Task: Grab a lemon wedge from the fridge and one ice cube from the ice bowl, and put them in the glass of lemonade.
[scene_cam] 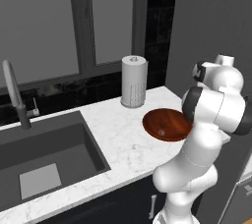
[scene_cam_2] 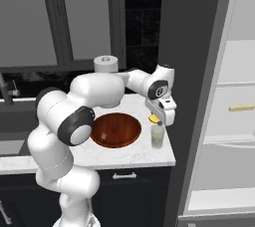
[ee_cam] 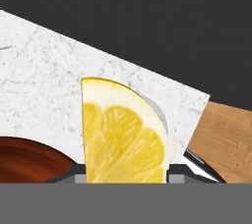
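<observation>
Now the gripper [scene_cam_2: 156, 118] hangs just above the glass of lemonade [scene_cam_2: 157, 136], its jaws closed narrowly on the lemon wedge [ee_cam: 125, 132], which shows as a yellow speck over the rim. The glass stands on the marble counter [scene_cam_2: 124, 156], just beside the ice bowl [scene_cam_2: 114, 130] at its 3 o'clock; the fridge [scene_cam_2: 234, 106] stands open further right, a tan bar [scene_cam_2: 242, 107] on its shelf

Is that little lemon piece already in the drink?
Not yet. The gripper holds the lemon wedge just above the glass of lemonade.
</observation>
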### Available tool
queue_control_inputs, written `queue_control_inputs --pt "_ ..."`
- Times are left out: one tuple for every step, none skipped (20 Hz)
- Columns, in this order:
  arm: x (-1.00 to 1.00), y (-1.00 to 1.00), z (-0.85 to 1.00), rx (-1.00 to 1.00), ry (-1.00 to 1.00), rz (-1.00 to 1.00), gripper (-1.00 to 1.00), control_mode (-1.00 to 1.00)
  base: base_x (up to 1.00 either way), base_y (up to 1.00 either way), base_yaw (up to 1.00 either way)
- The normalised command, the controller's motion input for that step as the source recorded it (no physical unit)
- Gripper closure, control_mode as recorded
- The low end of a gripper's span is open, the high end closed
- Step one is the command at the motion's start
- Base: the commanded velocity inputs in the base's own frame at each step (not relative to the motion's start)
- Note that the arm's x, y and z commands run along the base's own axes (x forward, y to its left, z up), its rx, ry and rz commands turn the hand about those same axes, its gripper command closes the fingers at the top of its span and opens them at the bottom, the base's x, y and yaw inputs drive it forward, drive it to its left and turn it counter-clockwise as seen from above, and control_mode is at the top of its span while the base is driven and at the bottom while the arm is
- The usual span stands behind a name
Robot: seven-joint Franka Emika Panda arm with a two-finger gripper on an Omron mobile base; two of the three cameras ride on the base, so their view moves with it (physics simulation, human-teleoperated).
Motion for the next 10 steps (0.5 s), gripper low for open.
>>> queue_control_inputs --pt "0.19 0.0 -0.01 0.0 0.0 -0.05 1.0 -1.0 0.0 0.0 0.0" --pt "0.19 0.0 -0.05 0.0 0.0 -0.04 1.0 -1.0 0.0 0.0 0.0" --pt "0.14 0.0 -0.05 0.0 0.0 -0.04 1.0 -1.0 0.0 0.0 0.0" --pt "0.08 0.0 -0.03 0.0 0.0 -0.04 1.0 -1.0 0.0 0.0 0.0" --pt "0.07 0.0 -0.01 0.0 0.0 -0.04 1.0 -1.0 0.0 0.0 0.0" --pt "0.04 0.0 0.0 0.0 0.0 -0.03 1.0 -1.0 0.0 0.0 0.0" --pt "0.04 0.0 0.0 0.0 0.0 -0.03 1.0 -1.0 0.0 0.0 0.0" --pt "0.11 0.0 0.0 0.0 0.0 -0.01 1.0 -1.0 0.0 0.0 0.0" --pt "0.21 0.0 0.0 0.0 0.03 0.0 1.0 -1.0 0.0 0.0 0.0" --pt "0.19 0.0 0.0 0.0 0.02 0.0 1.0 -1.0 0.0 0.0 0.0"
